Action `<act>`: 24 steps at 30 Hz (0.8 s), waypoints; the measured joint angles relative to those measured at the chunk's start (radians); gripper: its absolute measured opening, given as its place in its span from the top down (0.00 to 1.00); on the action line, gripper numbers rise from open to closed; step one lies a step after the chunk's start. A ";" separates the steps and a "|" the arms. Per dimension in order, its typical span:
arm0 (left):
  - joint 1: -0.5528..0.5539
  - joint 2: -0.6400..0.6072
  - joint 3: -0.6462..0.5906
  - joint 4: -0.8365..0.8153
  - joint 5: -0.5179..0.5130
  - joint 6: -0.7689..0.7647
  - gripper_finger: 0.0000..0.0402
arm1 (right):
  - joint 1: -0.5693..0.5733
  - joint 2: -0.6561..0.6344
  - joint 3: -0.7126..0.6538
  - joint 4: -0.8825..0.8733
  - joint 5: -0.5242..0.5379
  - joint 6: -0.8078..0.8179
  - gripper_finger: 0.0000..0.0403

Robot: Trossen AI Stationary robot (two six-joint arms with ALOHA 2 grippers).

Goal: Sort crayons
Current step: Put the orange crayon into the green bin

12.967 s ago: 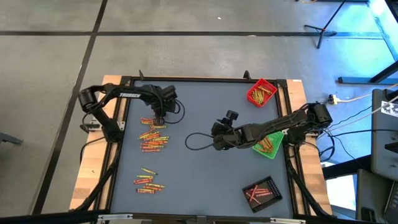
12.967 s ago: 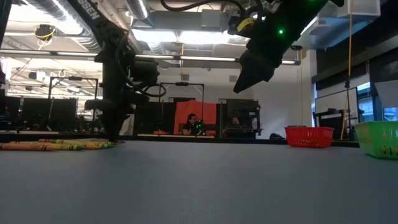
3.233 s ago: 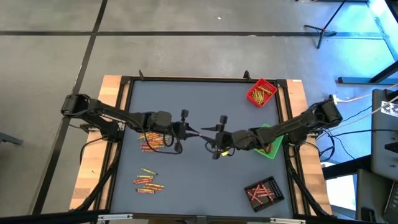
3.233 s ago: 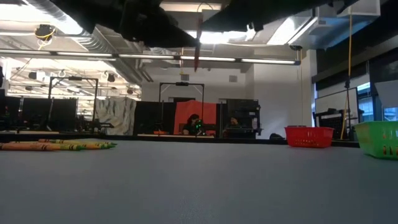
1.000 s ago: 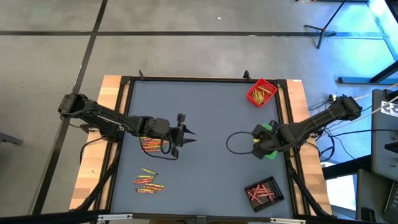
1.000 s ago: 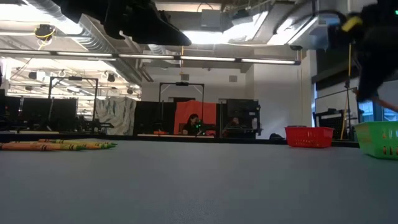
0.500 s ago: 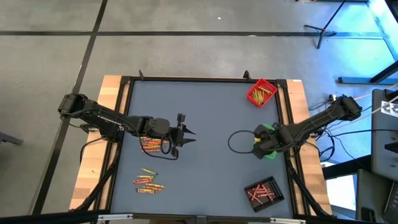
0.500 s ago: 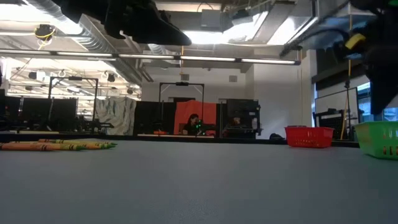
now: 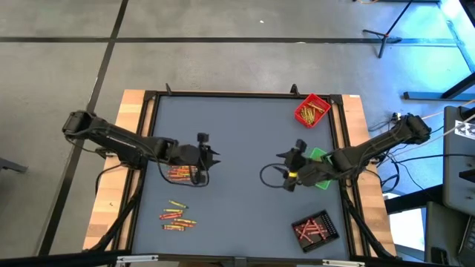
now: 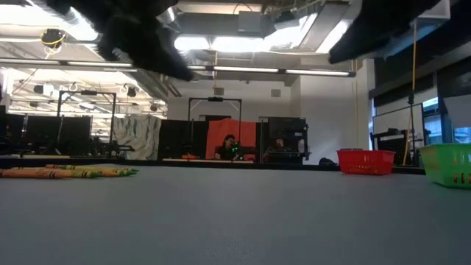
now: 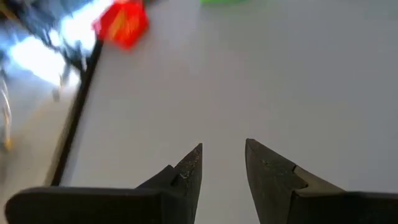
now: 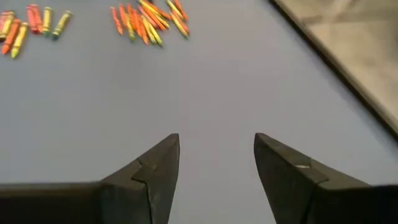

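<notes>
Two groups of crayons lie flat on the grey table: one [image 9: 182, 173] at centre left and one [image 9: 177, 215] nearer the front left; both groups [image 12: 148, 18] [image 12: 30, 25] also show in the right wrist view. My left gripper [image 9: 210, 156] [image 11: 222, 144] hovers open just right of the upper group, with nothing between its fingers. My right gripper [image 9: 283, 169] [image 12: 216, 135] is open and empty above bare table right of centre, left of the green tray [image 9: 320, 169], pointing toward the crayons.
A red tray [image 9: 312, 110] with crayons stands at the far right, and a black tray [image 9: 312, 228] with crayons at the near right. My right arm crosses over the green tray. A cable loop [image 9: 267, 176] hangs by my right gripper. Bare table lies between the two grippers.
My right gripper has moved from above the green tray toward the table's left, into the middle. The thin red stick that showed below it over the tray is gone from its fingers. My left gripper has drawn back a little toward the table's left edge.
</notes>
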 joint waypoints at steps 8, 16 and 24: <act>0.123 -0.034 0.115 -0.560 0.011 -0.219 0.74 | -0.079 0.101 -0.011 0.241 0.005 -0.235 0.49; 0.341 -0.006 0.116 -0.823 0.124 -0.206 0.74 | -0.201 0.177 -0.012 0.342 -0.133 -0.316 0.49; 0.503 0.102 0.116 -0.881 0.194 -0.140 0.74 | -0.230 0.198 -0.012 0.345 -0.205 -0.314 0.49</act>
